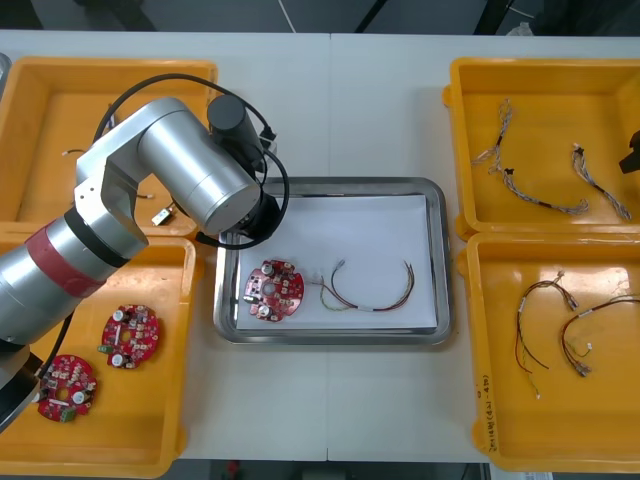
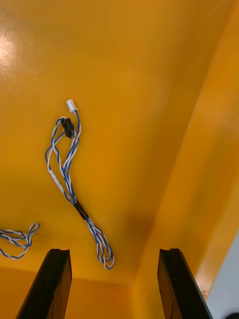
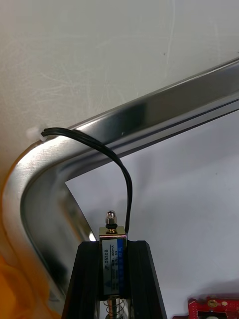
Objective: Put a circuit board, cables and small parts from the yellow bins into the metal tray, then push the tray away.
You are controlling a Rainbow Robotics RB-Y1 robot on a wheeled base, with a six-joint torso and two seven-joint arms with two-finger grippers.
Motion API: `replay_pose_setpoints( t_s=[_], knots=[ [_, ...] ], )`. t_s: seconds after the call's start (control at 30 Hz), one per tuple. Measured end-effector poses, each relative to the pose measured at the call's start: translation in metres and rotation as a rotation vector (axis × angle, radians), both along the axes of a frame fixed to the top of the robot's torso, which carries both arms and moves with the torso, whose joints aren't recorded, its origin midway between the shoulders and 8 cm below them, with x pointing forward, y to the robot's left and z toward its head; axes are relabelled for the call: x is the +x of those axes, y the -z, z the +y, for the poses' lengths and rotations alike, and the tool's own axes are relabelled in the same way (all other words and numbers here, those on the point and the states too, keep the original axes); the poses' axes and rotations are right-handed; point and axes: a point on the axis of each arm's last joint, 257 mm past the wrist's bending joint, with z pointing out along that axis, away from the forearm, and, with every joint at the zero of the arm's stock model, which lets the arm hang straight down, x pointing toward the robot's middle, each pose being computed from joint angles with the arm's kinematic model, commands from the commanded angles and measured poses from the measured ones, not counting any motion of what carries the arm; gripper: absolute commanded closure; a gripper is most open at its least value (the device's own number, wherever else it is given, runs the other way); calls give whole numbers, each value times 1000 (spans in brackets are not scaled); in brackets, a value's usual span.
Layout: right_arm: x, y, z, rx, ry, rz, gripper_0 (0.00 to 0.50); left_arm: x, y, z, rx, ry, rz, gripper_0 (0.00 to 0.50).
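Clamped left fingers on a small metal part, long axis along them, its black lead draped over the tray rim at ten o'clock. Probably needed release toward four o'clock. Held right fingers wide above a blue-and-white cable.

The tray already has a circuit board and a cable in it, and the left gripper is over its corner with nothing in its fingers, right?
Not empty: the left wrist view shows the left gripper shut on a small metal part with a black cable. The rest holds.
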Motion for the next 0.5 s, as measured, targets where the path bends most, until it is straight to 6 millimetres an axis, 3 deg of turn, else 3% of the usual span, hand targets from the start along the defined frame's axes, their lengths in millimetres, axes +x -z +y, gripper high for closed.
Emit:
replay_pose_setpoints(
  t_s=[0.03,0.1,0.17,0.27,0.33,0.5],
  knots=[
    [2,2,1,-4,-3,-3,0,0,1,0,0,-1,1,495],
    [4,7,3,-14,-10,-1,0,-1,2,1,1,-2,3,387],
    [5,14,3,-19,-12,6,0,-1,3,1,1,-3,4,191],
    [4,25,3,-13,-8,19,0,-1,3,1,-1,-4,4,25],
    [3,31,4,-3,-7,23,0,-1,3,1,-5,-8,3,0],
    [6,42,12,50,-14,14,0,-1,2,0,-35,-49,3,0]
  ],
)
